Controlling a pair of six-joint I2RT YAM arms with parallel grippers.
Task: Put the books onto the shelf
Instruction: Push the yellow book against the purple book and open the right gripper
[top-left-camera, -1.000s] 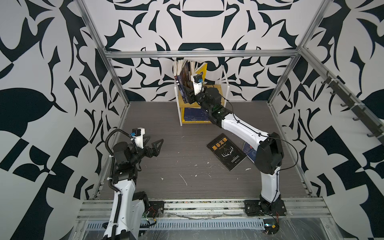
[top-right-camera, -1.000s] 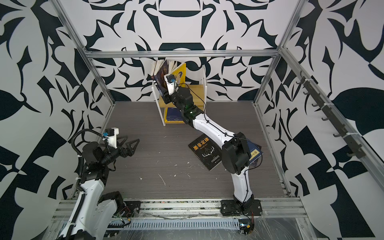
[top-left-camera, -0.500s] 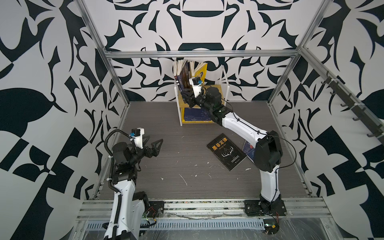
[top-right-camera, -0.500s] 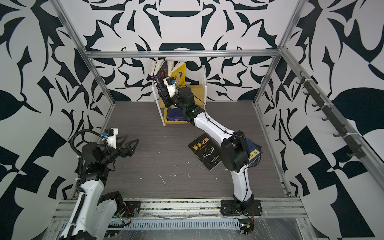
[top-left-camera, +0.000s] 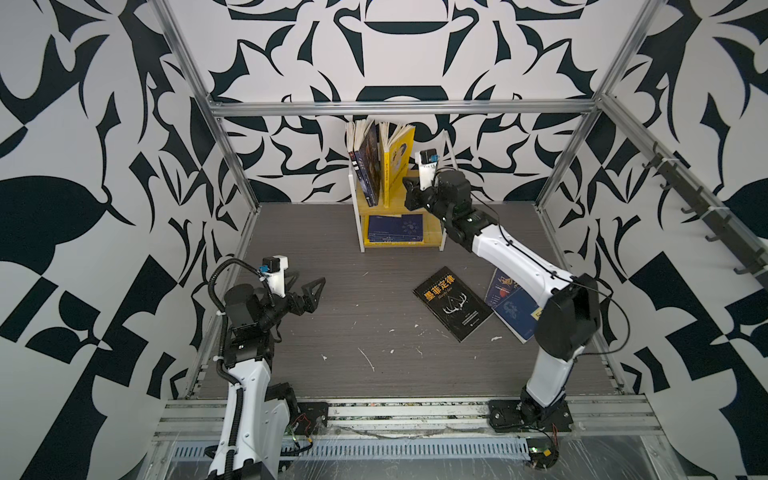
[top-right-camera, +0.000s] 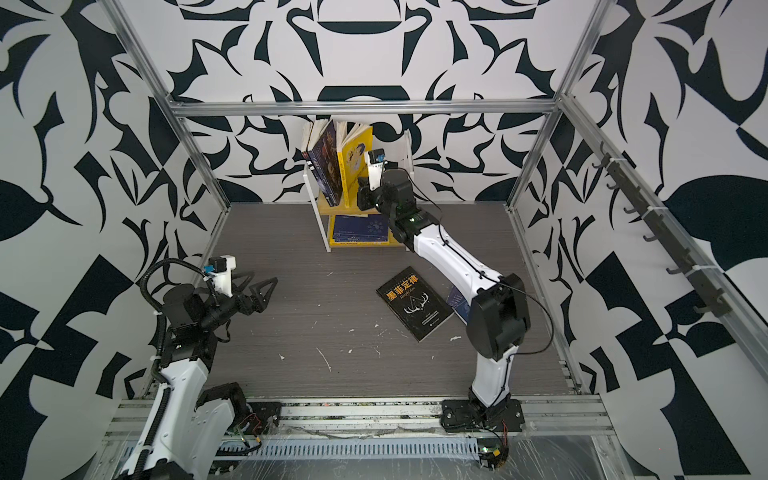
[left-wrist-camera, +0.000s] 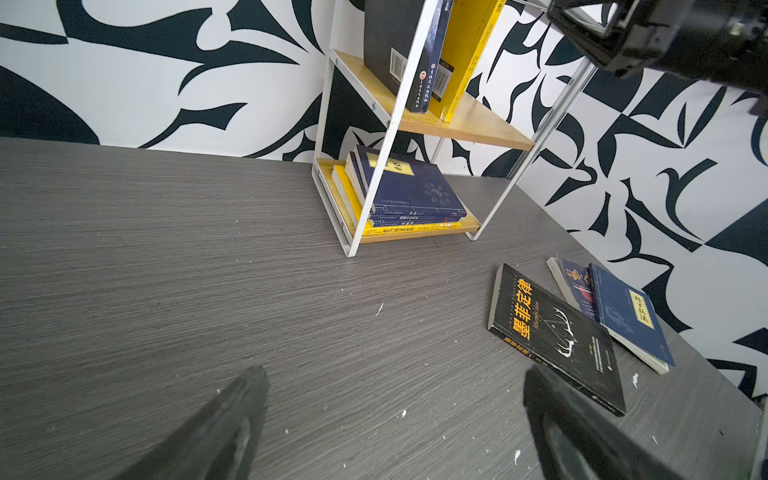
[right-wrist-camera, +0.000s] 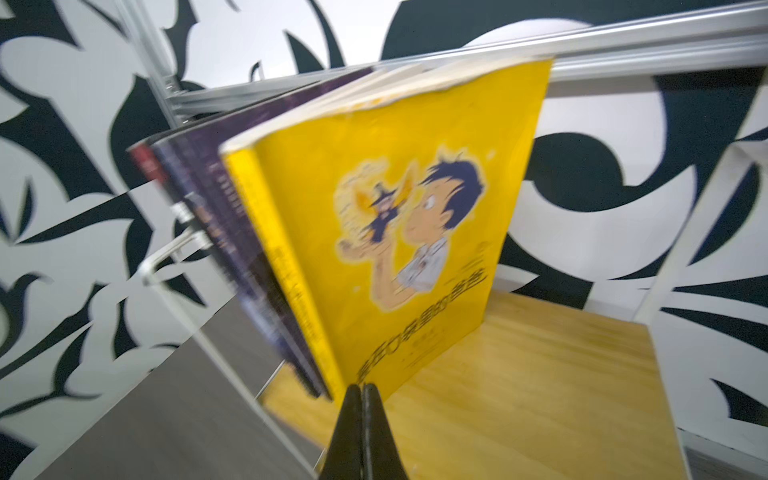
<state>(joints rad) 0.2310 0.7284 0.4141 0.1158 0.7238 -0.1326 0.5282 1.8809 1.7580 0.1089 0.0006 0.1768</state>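
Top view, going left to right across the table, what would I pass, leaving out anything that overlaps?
left gripper → shelf → black book → blue books

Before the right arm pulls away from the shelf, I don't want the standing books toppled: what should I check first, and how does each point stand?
1. Right gripper shut and empty: ok.
2. Yellow paperback with the cartoon boy standing on the upper light wooden board, free of the gripper: cannot tell; the tip sits right at its lower corner.
3. Left gripper open, empty, far from the white-framed shelf: ok.
4. Black paperback with gold characters and antlers flat on the grey table, uncovered: ok.
5. Two blue paperbacks beside it uncovered: not ok; the right arm's elbow overhangs them in both top views.
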